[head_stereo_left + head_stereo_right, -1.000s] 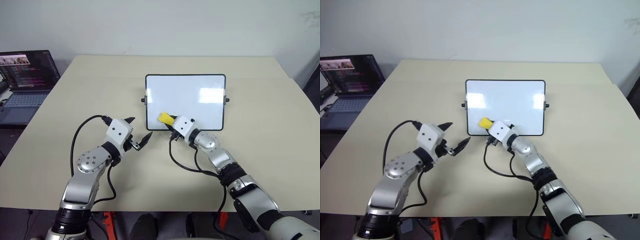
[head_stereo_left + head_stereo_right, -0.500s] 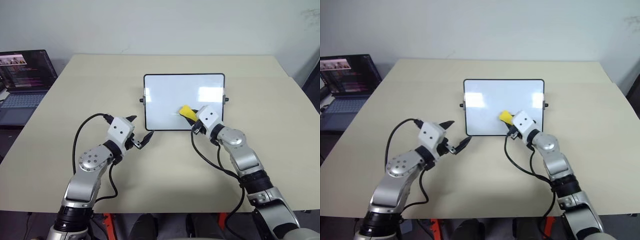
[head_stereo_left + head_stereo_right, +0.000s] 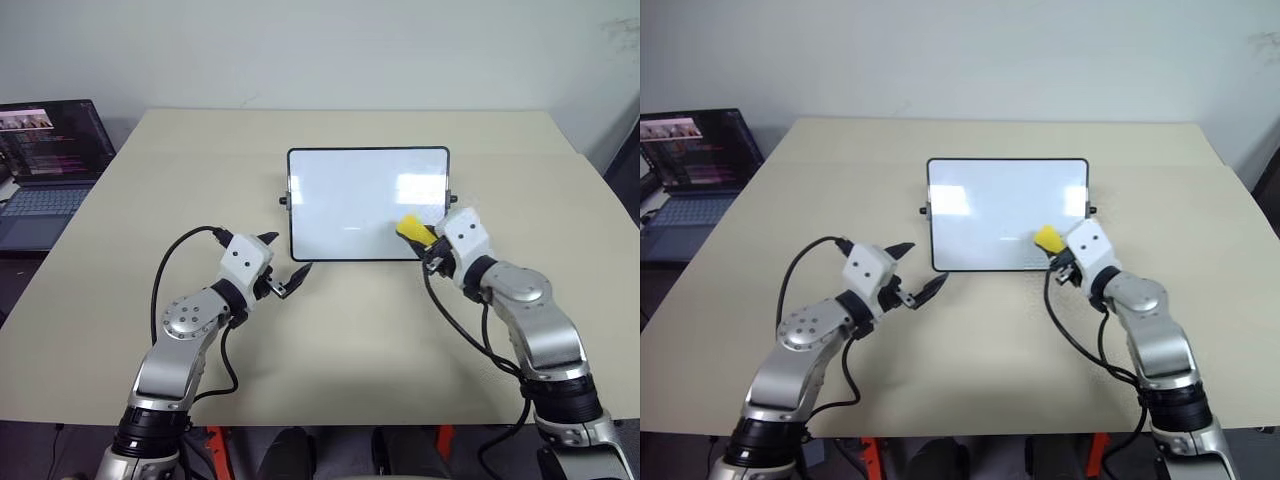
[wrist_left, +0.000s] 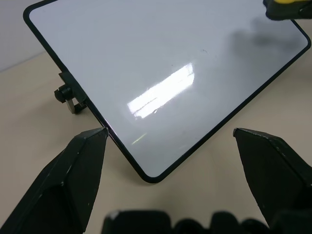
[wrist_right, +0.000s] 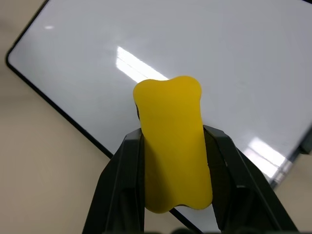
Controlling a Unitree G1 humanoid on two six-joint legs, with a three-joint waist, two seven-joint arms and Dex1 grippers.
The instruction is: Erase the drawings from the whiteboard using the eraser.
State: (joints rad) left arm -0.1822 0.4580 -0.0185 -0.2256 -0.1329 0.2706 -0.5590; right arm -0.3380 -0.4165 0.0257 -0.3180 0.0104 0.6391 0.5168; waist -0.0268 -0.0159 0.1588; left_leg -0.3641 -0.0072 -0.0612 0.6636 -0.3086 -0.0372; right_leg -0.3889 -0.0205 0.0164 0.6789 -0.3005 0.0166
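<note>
— Since the earlier frames, we saw the right gripper (image 3: 424,238) carry the eraser (image 3: 410,230) across the lower part of the whiteboard (image 3: 350,190), from near its lower left corner over to its lower right corner. Did our left arm shift at all?

— Hardly. The left gripper (image 3: 284,265) stayed low over the table (image 3: 330,330), just off the board's lower left corner, its two black fingers (image 4: 83,170) spread wide with nothing between them. From its wrist view we looked straight past those fingers at the board's rounded corner and one small black knob (image 4: 62,92) on the frame.

— And the right one?

— Its jaws were clamped on the yellow block, one on each side, as we saw plainly in the right wrist view, with the eraser (image 5: 173,141) standing out over the white surface near the board's lower edge. Whether it actually touched the board, we could not tell.

— What about the drawings?

— We made out only a faint short mark (image 3: 352,228) near the middle of the lower board, perhaps a remnant of a stroke; it was too small to be sure. Otherwise the surface looked glossy white with window glare.

— Anything farther out?

— At the far left, beyond the table's edge, an open laptop (image 3: 50,150) sat with its screen lit.
</note>
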